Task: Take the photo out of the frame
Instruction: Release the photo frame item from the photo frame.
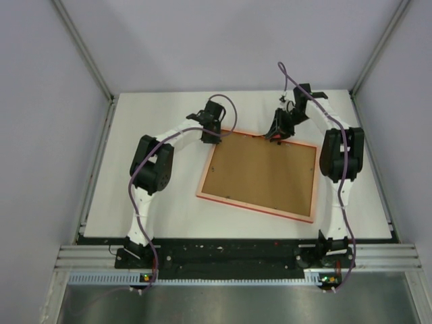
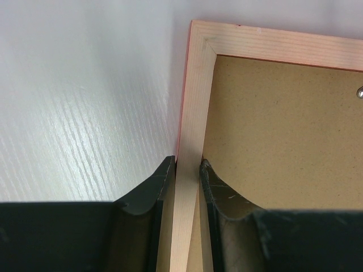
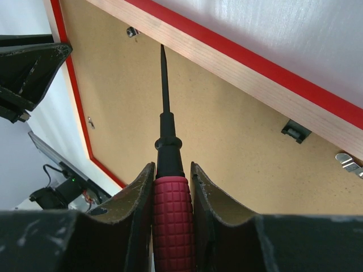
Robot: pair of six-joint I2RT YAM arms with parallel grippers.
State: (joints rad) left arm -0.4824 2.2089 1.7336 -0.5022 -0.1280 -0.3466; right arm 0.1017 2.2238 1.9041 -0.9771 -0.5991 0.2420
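The frame is lying face down on the white, faintly wood-grained table, a thin rectangle turned slightly askew between your two arms. Its back is showing: pale bare-wood rails mitred at the corner, a bright red outer edge, and a speckled brown fibreboard backing board filling the middle. The photo is hidden under that board, so you are not seeing it from any view.

Your left gripper is pinching the frame's left rail close to the far-left corner, with one dark scuffed finger on the outer red edge and the other on the inner side against the backing.

Your right gripper is clamping a screwdriver by its red knurled handle. The slim black shaft is reaching over the backing, and its tip is sitting just beside a small metal tab near the rail. A black hanger clip is sitting further along that rail.
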